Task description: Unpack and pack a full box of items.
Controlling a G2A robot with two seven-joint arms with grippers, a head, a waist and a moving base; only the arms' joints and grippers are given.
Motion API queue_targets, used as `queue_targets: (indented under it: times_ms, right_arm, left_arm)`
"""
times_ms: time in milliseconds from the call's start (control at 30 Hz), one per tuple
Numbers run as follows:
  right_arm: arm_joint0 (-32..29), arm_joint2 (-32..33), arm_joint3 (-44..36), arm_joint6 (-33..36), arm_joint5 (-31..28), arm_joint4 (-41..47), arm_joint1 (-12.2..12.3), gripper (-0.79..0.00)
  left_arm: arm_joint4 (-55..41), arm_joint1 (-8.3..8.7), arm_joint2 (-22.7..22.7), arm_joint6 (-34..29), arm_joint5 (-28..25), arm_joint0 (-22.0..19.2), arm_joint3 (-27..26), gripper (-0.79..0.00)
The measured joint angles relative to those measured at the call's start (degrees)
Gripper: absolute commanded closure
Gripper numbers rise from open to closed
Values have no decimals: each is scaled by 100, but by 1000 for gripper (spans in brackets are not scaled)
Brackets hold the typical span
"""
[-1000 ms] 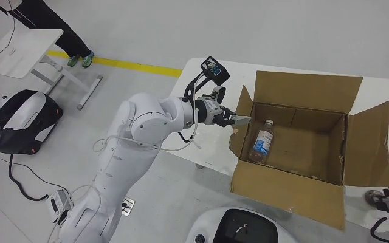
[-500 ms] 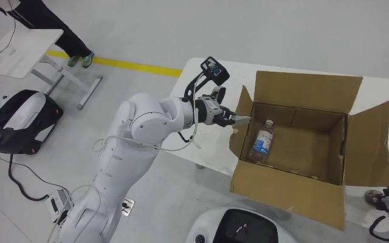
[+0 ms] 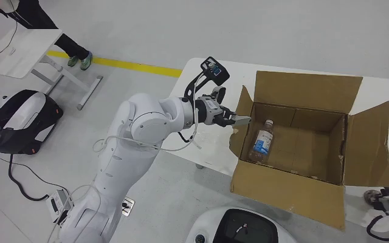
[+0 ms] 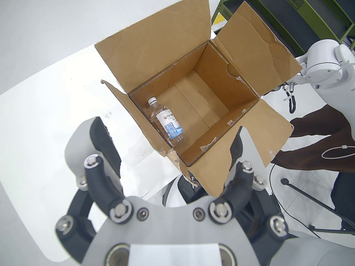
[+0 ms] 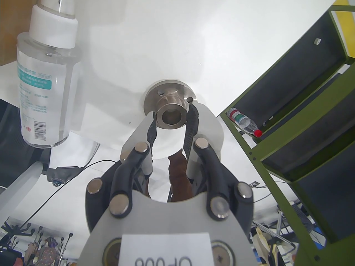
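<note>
An open cardboard box (image 3: 304, 91) stands on the white table (image 3: 203, 76), flaps spread. A clear bottle with a blue label (image 3: 262, 141) lies inside against the wall nearest my left arm; it is the clear bottle (image 4: 166, 121) in the left wrist view, on the floor of the box (image 4: 166, 42). My left gripper (image 3: 240, 119) hovers open and empty just outside that wall, by the small side flap. My right gripper (image 5: 172, 114) is part open around the hub of a steel flanged bushing (image 5: 169, 95) that rests on the white surface.
A clear spray bottle with a white pump (image 5: 41, 84) stands close beside the bushing. A green metal shelf (image 5: 305, 112) holding a small red-capped bottle (image 5: 244, 123) rises past the table's edge, and the green shelf (image 4: 277, 6) stands behind the box.
</note>
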Motion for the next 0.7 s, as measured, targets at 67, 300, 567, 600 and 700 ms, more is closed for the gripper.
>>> queue_targets:
  times_ms: [67, 300, 567, 600, 700]
  right_arm:
    - [18, -21, 22, -1, -4, -2, 0, -209]
    - [60, -64, 69, -9, 14, 4, 0, 0]
    - [0, 225, -228, -24, 135, 130, 37, 0]
    - [-31, 316, -315, -21, 150, 173, 47, 0]
    - [-173, 721, -710, -23, 212, 364, 89, 0]
  left_arm:
    - [0, 0, 0, 0, 0, 0, 0, -785]
    - [0, 0, 0, 0, 0, 0, 0, -785]
    - [0, 0, 0, 0, 0, 0, 0, -785]
    - [0, 0, 0, 0, 0, 0, 0, -785]
    - [0, 0, 0, 0, 0, 0, 0, -785]
